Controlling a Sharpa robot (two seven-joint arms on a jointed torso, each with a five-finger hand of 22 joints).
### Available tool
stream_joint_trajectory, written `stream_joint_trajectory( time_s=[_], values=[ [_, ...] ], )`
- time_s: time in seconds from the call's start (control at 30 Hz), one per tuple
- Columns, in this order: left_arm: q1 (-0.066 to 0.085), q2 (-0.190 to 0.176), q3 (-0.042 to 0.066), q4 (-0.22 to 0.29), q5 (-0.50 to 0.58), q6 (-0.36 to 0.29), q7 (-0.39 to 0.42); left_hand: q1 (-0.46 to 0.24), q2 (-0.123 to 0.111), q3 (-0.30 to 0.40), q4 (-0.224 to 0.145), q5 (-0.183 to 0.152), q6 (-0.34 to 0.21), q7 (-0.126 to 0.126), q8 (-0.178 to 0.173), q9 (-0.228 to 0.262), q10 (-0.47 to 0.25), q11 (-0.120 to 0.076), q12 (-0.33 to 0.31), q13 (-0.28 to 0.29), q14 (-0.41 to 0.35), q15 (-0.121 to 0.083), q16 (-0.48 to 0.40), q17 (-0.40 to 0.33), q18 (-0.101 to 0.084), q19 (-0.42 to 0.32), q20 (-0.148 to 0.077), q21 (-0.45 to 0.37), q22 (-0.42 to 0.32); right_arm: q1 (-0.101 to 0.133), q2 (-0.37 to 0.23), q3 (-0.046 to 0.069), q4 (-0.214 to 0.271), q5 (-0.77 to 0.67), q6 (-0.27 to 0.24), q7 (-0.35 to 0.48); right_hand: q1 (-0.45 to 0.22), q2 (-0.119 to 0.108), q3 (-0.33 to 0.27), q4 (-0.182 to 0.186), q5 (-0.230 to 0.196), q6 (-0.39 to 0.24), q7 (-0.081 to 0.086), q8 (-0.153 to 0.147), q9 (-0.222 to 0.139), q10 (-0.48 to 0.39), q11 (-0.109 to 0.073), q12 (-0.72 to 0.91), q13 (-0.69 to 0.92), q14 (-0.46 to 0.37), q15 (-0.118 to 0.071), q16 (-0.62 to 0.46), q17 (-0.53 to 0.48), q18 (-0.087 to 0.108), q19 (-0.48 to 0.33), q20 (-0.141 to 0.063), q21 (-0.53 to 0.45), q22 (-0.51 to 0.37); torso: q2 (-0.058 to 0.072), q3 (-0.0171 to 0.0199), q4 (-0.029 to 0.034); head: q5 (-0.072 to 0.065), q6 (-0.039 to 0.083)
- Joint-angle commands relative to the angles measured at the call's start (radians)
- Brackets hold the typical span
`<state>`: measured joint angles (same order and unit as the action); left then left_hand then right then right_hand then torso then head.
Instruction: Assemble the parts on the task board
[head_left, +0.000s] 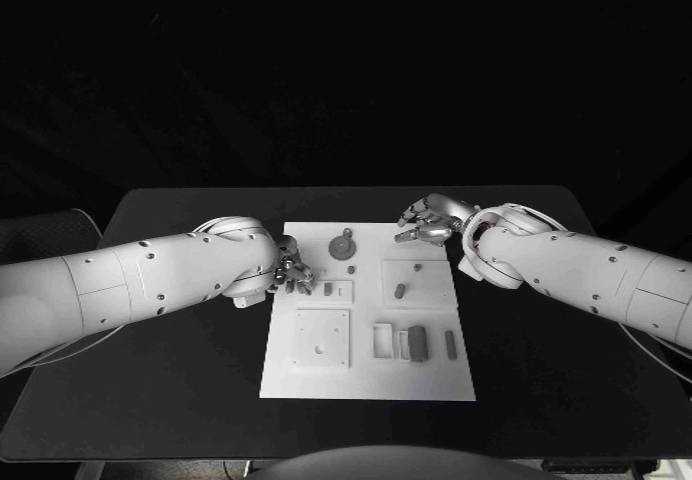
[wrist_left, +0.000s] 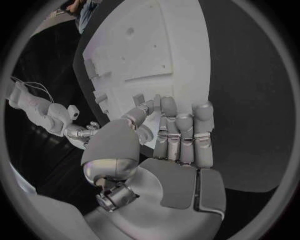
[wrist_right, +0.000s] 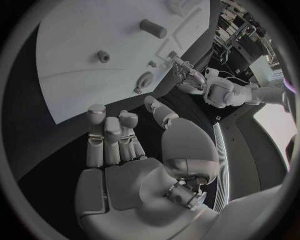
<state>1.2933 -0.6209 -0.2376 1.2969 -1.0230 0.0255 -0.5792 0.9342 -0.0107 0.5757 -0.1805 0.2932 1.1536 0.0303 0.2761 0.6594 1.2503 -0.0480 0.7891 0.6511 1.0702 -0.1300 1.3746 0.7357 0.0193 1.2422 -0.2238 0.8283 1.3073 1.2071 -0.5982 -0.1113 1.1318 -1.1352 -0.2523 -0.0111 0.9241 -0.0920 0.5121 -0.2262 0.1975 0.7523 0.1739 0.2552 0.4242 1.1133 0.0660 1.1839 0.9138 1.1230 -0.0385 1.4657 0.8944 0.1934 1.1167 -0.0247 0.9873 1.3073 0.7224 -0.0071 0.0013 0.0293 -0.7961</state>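
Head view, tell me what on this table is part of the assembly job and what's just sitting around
For the job:
task board
round part
dark bar part
small peg
left hand
right hand

Lying about:
black table, nothing loose on it

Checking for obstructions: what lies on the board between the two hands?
In the head view, a round part lies on the task board between the left hand and right hand.

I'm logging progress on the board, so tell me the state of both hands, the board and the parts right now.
Left hand: at the task board's left edge, most likely holding a small part.
Right hand: over the board's far right corner, holding nothing.
Task board: flat on the table.
Round part: lying on the board, untouched.
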Motion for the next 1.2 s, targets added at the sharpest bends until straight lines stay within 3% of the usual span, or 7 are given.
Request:
stream_joint_trajectory(
  time_s=[0.03, 0.63, 1.2],
  values=[
    [-0.002, 0.005, 0.001, 0.000, -0.006, -0.002, 0.011, -0.001, 0.007, 0.001, 0.002, 0.003, -0.002, -0.007, 0.143, 0.010, 0.041, -0.035, 0.007, 0.001, 0.048, -0.054, 0.006, 0.001, 0.061, 0.038, -0.045, 0.007, 0.021, 0.000, -0.001, 0.000, 0.001, -0.006, 0.013, 0.003, -0.008, 0.003, -0.002, 0.005, 0.005, -0.001, 0.006, 0.007, -0.001, -0.006, -0.001, 0.006, -0.001, -0.001, -0.004, 0.006, -0.001, 0.068, -0.003, -0.007, -0.004, 0.011, 0.000, 0.0000, -0.0002, 0.000, 0.000],
    [-0.011, 0.015, 0.001, -0.006, -0.071, -0.015, 0.009, -0.003, 0.003, 0.000, 0.010, -0.003, -0.001, -0.010, 0.156, 0.010, 0.044, -0.038, 0.015, 0.005, 0.052, -0.057, 0.011, 0.003, 0.063, 0.042, -0.047, 0.012, 0.021, 0.000, -0.002, 0.000, 0.001, -0.007, 0.014, 0.001, -0.009, 0.004, -0.002, 0.005, 0.005, -0.001, 0.006, 0.007, -0.001, -0.006, -0.001, 0.006, -0.002, -0.001, -0.004, 0.006, -0.001, 0.068, -0.003, -0.007, -0.004, 0.011, 0.000, -0.0005, 0.0000, -0.002, -0.002],
    [-0.011, 0.015, 0.001, -0.003, -0.074, 0.021, 0.002, -0.002, 0.003, 0.000, 0.011, -0.003, 0.000, -0.011, 0.159, 0.010, 0.044, -0.039, 0.016, 0.006, 0.053, -0.058, 0.013, 0.003, 0.063, 0.043, -0.047, 0.013, 0.021, 0.000, -0.002, 0.000, 0.001, -0.007, 0.017, 0.001, -0.009, 0.004, -0.002, 0.006, 0.005, -0.001, 0.006, 0.007, -0.001, -0.006, -0.001, 0.006, -0.002, -0.001, -0.004, 0.007, -0.001, 0.068, -0.002, -0.007, -0.004, 0.011, 0.000, -0.0006, 0.0002, -0.003, -0.005]
  ],
)
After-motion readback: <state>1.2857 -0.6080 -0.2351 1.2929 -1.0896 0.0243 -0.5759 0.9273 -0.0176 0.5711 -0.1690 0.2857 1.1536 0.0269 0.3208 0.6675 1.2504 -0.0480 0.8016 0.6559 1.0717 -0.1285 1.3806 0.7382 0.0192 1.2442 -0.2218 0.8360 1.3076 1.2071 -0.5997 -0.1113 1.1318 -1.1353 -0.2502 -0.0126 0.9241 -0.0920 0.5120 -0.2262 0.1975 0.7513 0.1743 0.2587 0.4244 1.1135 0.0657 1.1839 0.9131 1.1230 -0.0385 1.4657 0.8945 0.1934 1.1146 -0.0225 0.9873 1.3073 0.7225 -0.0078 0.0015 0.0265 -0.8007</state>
